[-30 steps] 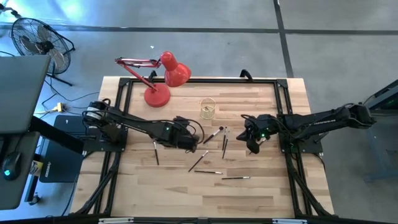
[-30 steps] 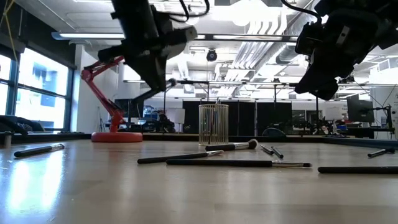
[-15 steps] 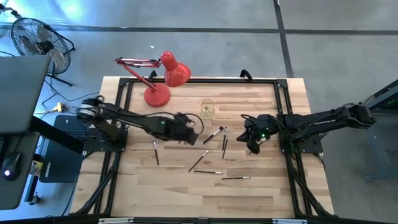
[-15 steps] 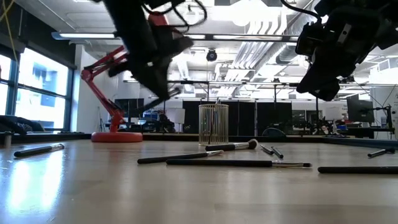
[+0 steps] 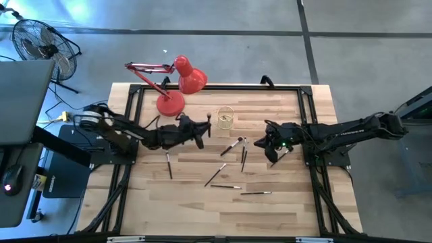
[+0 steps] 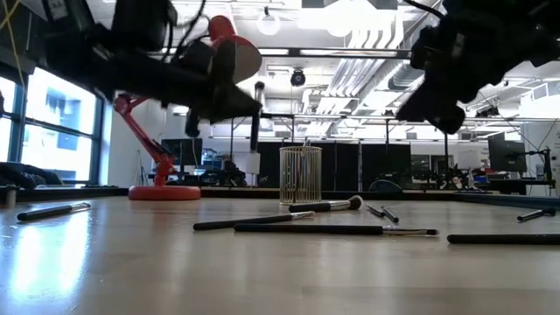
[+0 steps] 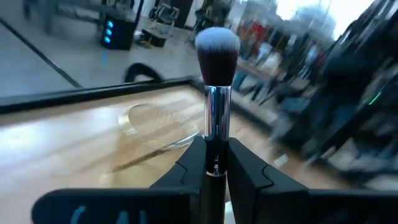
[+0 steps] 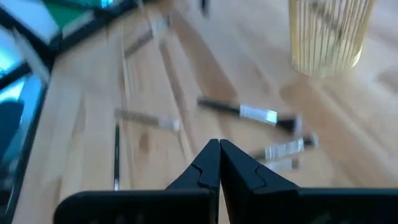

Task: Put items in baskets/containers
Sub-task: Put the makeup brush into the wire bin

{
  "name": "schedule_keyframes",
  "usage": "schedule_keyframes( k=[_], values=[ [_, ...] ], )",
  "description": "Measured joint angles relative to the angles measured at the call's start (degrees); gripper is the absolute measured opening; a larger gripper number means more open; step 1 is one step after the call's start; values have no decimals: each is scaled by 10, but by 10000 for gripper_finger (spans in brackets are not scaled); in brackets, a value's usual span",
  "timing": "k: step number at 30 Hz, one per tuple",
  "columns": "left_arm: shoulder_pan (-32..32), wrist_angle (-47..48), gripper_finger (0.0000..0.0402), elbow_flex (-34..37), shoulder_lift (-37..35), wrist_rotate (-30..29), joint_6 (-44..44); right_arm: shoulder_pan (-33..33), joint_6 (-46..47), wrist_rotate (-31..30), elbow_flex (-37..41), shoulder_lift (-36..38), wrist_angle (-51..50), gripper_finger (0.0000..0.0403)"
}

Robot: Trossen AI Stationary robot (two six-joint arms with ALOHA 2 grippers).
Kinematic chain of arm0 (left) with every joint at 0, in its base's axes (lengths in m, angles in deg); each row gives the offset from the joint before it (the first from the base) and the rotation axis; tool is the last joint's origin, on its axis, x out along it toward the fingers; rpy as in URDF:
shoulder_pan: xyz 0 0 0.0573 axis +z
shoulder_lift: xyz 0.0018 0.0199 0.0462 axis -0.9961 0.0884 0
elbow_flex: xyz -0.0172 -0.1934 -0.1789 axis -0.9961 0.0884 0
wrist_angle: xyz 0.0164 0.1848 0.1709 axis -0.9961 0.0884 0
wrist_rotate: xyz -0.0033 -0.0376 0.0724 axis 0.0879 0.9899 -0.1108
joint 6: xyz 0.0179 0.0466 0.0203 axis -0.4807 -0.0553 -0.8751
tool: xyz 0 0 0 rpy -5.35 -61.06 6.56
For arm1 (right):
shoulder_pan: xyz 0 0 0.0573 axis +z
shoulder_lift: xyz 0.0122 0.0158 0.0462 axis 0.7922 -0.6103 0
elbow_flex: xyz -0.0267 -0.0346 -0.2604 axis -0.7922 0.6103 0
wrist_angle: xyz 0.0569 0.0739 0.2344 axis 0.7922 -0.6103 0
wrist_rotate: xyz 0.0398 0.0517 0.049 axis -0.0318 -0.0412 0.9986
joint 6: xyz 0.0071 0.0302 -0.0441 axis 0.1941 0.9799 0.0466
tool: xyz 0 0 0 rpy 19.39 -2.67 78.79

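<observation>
My left gripper hovers just left of the small gold wire cup, shut on a dark-handled brush. In the low view this brush stands upright in the air, left of the cup. My right gripper is shut on nothing and hangs above the table right of the cup. Several more brushes lie flat on the wood, among them one with a fluffy tip, one beside it and one farther left. My left gripper pinches the brush between its two fingers on the dark handle, just below the silver ferrule. The brush is lifted clear and upright, its round bristle head uppermost. The fingers come level from the table's left, across the handle.
A red desk lamp stands on the far left part of the table, close behind my left arm. Brushes also lie toward the near edge. Black frame rails run along the table's sides.
My left gripper has carried the brush from over the table's middle toward the far edge and the cup. It has turned as it went, so the brush, slanting before, now stands upright with its bristles up. My right gripper has shifted slightly toward the table's left.
</observation>
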Motion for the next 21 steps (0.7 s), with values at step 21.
schedule_keyframes(
  k=[21],
  values=[
    [240, 53, 33, -221, 129, 428, -180, -38, 69, -89, 1, -4, 42, 2]
  ],
)
